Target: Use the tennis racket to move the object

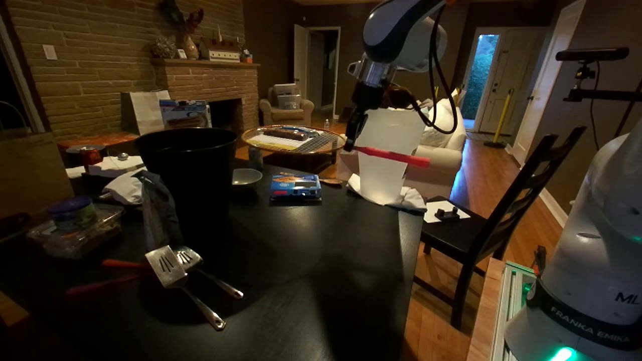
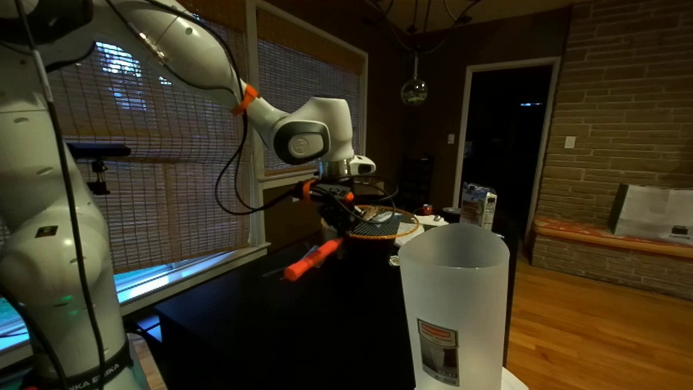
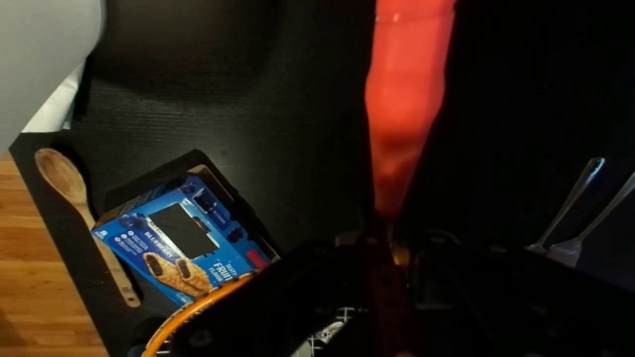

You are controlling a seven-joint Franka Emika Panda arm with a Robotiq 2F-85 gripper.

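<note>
My gripper (image 1: 349, 145) is shut on the tennis racket at the base of its red handle (image 1: 393, 156). In both exterior views the handle juts out on one side of the fingers and the orange-rimmed netted hoop (image 2: 403, 233) extends on the other, held level above the table. The object, a bluish-white packet with a reddish-brown part (image 1: 286, 134), appears to lie on the net. In the wrist view the handle (image 3: 409, 74) comes in from the top, while the dark fingers cover most of the hoop, leaving part of its rim (image 3: 198, 305) showing. The packet is mostly hidden there.
On the black table stand a blue food box (image 1: 296, 187), a tall black bin (image 1: 190, 180) and a frosted bin (image 2: 455, 303). A wooden spoon (image 3: 64, 176) lies beside the box. Metal spatulas (image 1: 166, 265) lie near the front, and a chair (image 1: 481, 230) stands beside the table.
</note>
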